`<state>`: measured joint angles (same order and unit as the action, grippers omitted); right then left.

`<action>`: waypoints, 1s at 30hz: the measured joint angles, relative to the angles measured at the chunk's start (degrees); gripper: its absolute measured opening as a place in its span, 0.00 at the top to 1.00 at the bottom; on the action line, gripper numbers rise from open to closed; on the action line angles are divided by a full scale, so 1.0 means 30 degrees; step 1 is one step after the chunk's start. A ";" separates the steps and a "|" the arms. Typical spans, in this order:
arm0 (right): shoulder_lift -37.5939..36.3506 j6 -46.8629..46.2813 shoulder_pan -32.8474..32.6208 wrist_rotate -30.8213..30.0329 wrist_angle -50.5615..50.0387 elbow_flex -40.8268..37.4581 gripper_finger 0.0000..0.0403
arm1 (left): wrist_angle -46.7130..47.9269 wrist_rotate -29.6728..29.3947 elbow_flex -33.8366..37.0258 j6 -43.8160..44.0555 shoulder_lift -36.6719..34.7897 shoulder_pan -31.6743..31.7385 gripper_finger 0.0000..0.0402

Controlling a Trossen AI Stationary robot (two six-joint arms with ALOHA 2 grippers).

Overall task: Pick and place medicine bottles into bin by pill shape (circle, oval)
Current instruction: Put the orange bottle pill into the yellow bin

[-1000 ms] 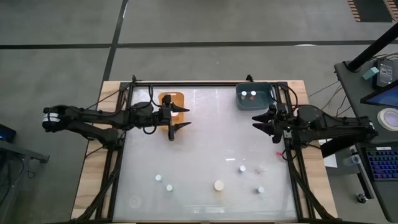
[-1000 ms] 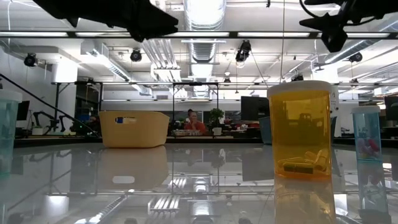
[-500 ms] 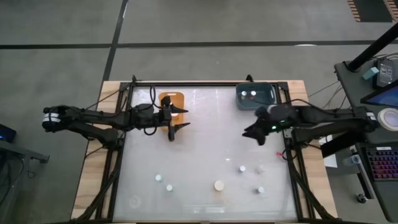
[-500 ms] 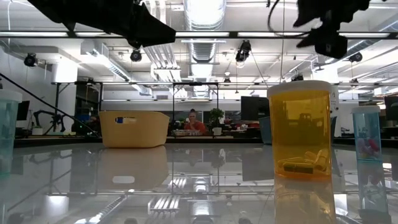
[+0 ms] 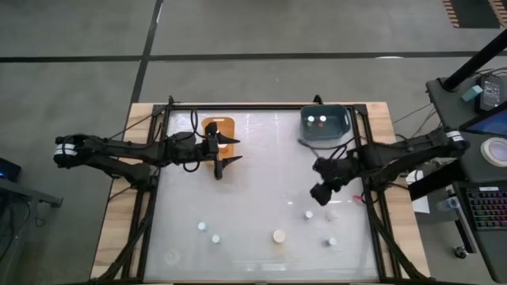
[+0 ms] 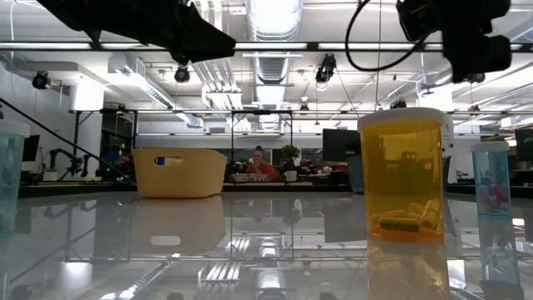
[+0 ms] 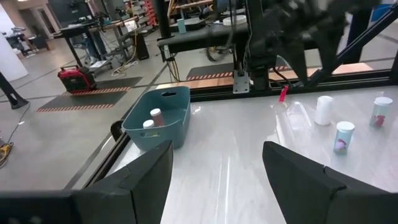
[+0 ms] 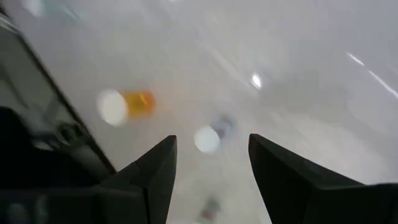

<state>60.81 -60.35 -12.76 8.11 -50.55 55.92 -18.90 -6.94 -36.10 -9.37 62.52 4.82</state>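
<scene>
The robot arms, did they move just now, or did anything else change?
The right arm swung away from the blue bin toward the bottles near the table's front. Its right pincer stayed open and empty, now hanging above them. The left pincer stayed open by the orange bin. No bottle moved.
</scene>
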 joint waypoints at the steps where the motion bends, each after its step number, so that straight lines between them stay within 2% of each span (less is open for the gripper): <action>1: 0.0419 0.0035 -0.0370 -0.0019 -0.0424 0.0221 0.52 | 0.0003 0.0000 0.0000 0.0000 0.0000 0.0000 0.42; 3: 0.1155 0.0543 -0.1065 -0.0041 -0.0999 0.0660 0.52 | 0.0009 0.0000 0.0000 0.0007 0.0000 0.0000 0.42; 7: 0.1980 0.3522 -0.3009 -0.0430 -0.1595 0.0919 0.52 | 0.0019 0.0000 0.0000 0.0023 0.0001 0.0000 0.42; 11: 0.1946 0.5037 -0.4955 -0.2174 -0.1498 0.0031 0.52 | 0.0031 0.0000 0.0000 0.0154 0.0001 0.0000 0.42; 15: 0.1518 0.5091 -0.6547 -0.3911 -0.0815 -0.1481 0.52 | 0.0077 0.0007 0.0000 0.0478 0.0005 0.0000 0.42; 22: 0.1379 0.5936 -0.7720 -0.6135 0.3434 -0.4192 0.52 | 0.0043 0.0007 0.0000 0.0490 0.0004 0.0000 0.42; 30: 0.2450 0.7839 -0.7742 -0.6307 0.8843 -0.6499 0.52 | -0.0070 0.0007 -0.0007 0.0517 0.0006 0.0013 0.42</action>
<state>68.16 -36.83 -35.99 -10.81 -24.02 36.42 -19.11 -6.92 -36.12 -7.81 62.54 4.86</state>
